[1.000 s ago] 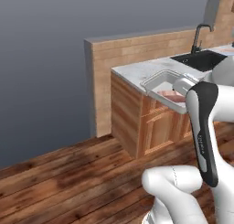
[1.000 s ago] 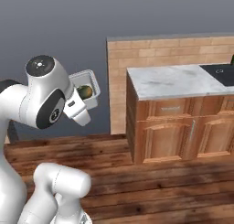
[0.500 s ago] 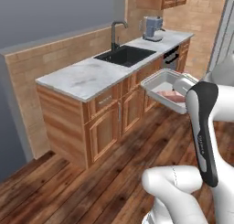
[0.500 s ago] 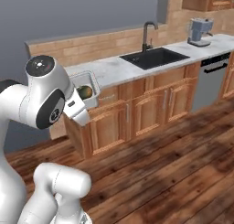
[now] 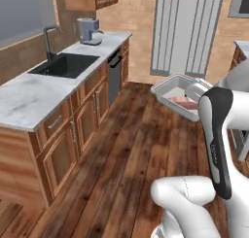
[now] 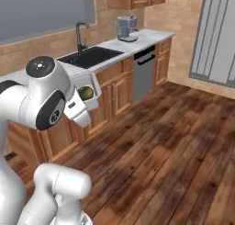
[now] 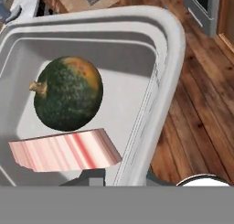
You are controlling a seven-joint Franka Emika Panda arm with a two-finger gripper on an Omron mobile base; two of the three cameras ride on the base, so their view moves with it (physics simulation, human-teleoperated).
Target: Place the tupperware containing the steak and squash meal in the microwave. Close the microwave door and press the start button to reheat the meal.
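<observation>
In the left base view, my arm carries the shallow opaque plastic tupperware (image 5: pixel 176 90) above the wooden floor (image 5: pixel 136 149). The right base view shows it beside the counter (image 6: pixel 137 38). In the hand view, my gripper (image 7: pixel 121 179) clamps its rim, green squash (image 7: pixel 67 93) and pink steak (image 7: pixel 66 150) inside.

A pale grey-white tub (image 7: pixel 164 58) is seen, with a dark green squash (image 7: pixel 67 94) mottled and patched with orange. The steak (image 7: pixel 64 151) is striped pink, red and white. The floor (image 6: pixel 174 141) is dark brown planked wood; the counter (image 5: pixel 29 93) is white-grey marbled, over reddish-brown cabinets (image 5: pixel 73 135).
</observation>
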